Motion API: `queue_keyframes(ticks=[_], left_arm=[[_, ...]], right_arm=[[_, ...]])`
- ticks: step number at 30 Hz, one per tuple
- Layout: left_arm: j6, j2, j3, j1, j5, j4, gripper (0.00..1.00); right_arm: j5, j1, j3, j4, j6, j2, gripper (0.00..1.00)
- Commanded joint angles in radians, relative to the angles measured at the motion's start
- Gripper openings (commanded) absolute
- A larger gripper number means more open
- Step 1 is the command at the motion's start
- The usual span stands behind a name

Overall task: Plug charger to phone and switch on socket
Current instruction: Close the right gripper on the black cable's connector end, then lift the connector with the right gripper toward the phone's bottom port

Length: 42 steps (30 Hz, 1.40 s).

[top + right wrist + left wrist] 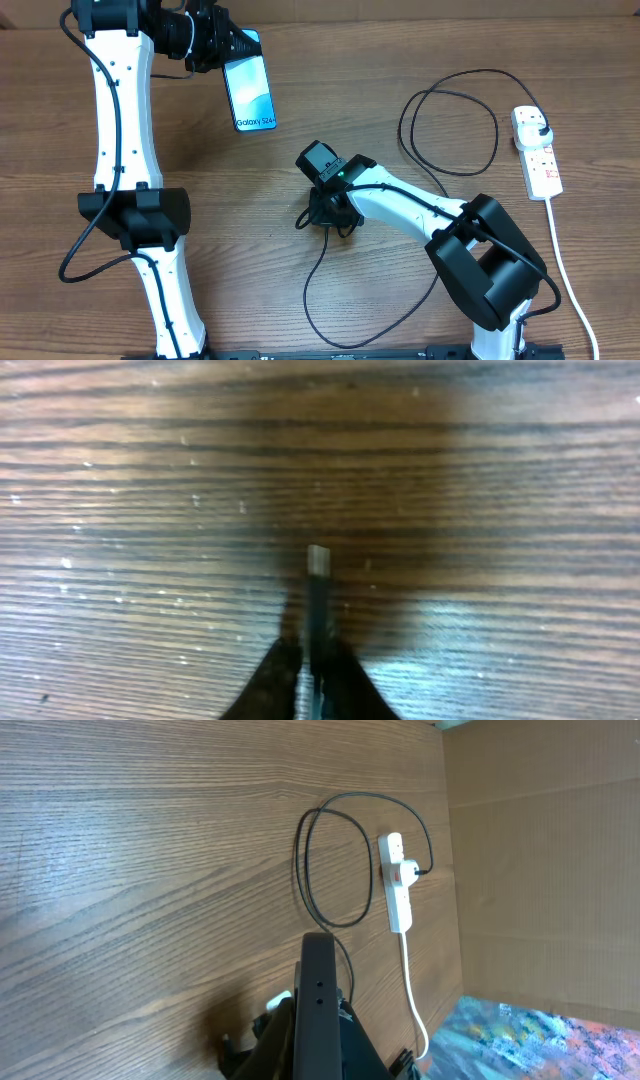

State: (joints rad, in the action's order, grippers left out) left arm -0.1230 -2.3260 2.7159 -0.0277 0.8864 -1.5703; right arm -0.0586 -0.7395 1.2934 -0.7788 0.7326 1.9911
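Wooden table [330,90], brown cardboard wall [540,870].

Even, bright overhead light on the desk [250,250]; wrist views softer.
Arms cast faint, soft-edged shadows on the wood; the phone [249,95] screen glows without glare; left wrist view carries a pale sheen away from the desk's right edge; right wrist view is blurred, the charger [318,560] tip soft, ringed by dark shadow, bluish glare beside it.

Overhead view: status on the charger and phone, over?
Left gripper shut on phone. Right gripper shut on charger, connector tip protruding, not yet in phone. Plug head in power strip. Nothing between tip and phone.
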Motion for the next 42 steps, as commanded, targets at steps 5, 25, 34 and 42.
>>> queue_keyframes(ticks=[5, 25, 34, 42], left_arm=[[0.012, -0.008, 0.0, 0.002, 0.023, 0.004, 0.04], [-0.072, -0.008, 0.0, -0.051, 0.385, 0.272, 0.04], [-0.362, -0.008, 0.0, -0.097, 0.472, 0.499, 0.04], [-0.513, -0.008, 0.0, -0.094, 0.472, 0.588, 0.04]], right_arm=[[0.0, 0.002, 0.005, -0.009, 0.076, 0.036, 0.04], [-1.21, 0.311, 0.039, 0.668, 0.144, 0.018, 0.04], [-1.291, 0.333, 0.039, 1.264, 0.492, 0.018, 0.04], [-1.285, 0.33, 0.039, 1.781, 0.809, 0.018, 0.04]])
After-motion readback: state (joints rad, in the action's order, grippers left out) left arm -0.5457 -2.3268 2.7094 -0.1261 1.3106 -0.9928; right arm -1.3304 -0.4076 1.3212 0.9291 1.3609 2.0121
